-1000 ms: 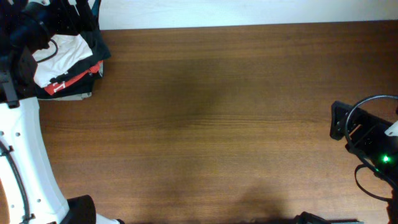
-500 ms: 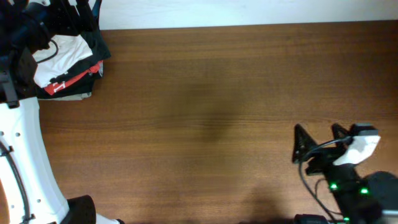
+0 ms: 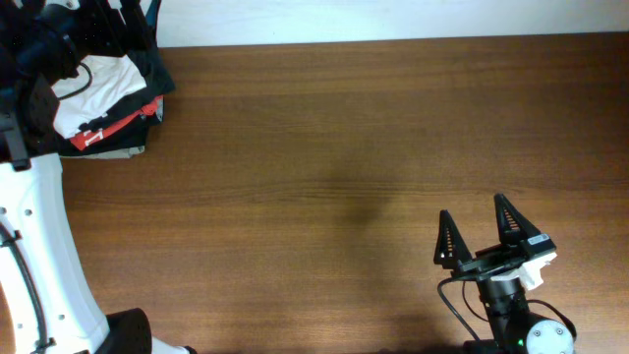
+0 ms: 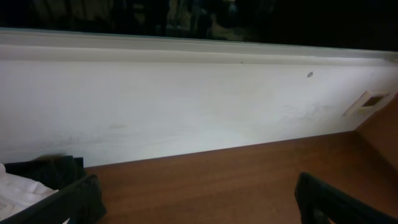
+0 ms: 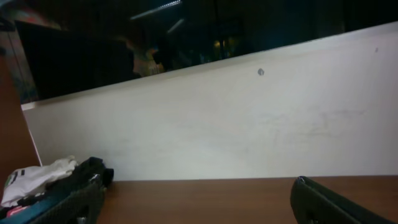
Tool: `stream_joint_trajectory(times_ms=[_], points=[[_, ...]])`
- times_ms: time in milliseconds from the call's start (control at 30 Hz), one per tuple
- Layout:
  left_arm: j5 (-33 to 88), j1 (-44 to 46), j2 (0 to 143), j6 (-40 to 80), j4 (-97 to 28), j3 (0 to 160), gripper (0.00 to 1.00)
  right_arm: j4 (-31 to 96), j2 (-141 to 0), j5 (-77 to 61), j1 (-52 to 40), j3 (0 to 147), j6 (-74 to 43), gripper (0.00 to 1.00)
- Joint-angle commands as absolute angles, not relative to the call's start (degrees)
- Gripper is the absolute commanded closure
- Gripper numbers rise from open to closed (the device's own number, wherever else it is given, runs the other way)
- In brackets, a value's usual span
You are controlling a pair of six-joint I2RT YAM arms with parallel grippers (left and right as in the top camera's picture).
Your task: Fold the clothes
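The clothes lie in a heap (image 3: pixel 103 98) at the table's far left corner: crumpled white fabric (image 3: pixel 103 81) on a black garment with red. Whether the white piece is the T-shirt I cannot tell. The heap shows small at the far left in the right wrist view (image 5: pixel 37 182), and a white edge (image 4: pixel 12 190) shows in the left wrist view. My left gripper (image 4: pixel 199 211) hovers by that heap, facing the back wall, jaws wide open and empty. My right gripper (image 3: pixel 473 208) stands open and empty near the front right, far from the heap, pointing at the back wall.
The brown wooden table (image 3: pixel 324 167) ends at a white wall (image 3: pixel 393 18) along the far side. My left arm's white link (image 3: pixel 39 226) runs down the left edge. A black cable (image 3: pixel 79 79) crosses the heap.
My right arm has swung from the table's right edge to the front, and its open gripper now points toward the far wall. The left arm and the heap have not moved.
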State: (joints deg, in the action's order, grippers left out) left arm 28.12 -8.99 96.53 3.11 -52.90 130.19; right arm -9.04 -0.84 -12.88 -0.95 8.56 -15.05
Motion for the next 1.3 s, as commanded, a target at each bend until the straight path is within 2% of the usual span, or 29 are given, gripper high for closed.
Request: stream_joint_trajectory(times_ms=[0,333,467,600,867,1267], points=[[28.7,-8.9,95.8,3.2,-52.6,130.3,0.01,-10.3,-0.2,-10.6,-1.5,7.0,-15.5,0.01],[28.7,-8.9,95.8,3.2,-52.6,130.3,0.01,-13.8,-0.2,-8.1,-1.6,6.7,-15.5,0.01],[28.7,-8.9,95.8,3.2,-52.6,130.3,0.01,-22.6,-0.2,-6.8,-3.6,0.3,-15.5,0.01],[28.7,-8.9,95.8,3.2,-52.6,130.3,0.01,-17.8,-0.2,-4.9,-4.2,0.3,-15.5,0.01],[28.7,-8.9,95.8,3.2,-52.6,130.3,0.01,4.1,-0.2,-4.9,-4.1,0.3,-15.5,0.01],[28.7,-8.9,95.8,3.2,-52.7,130.3,0.01,4.1,-0.2,-4.9,-4.1,0.3,-15.5,0.01]])
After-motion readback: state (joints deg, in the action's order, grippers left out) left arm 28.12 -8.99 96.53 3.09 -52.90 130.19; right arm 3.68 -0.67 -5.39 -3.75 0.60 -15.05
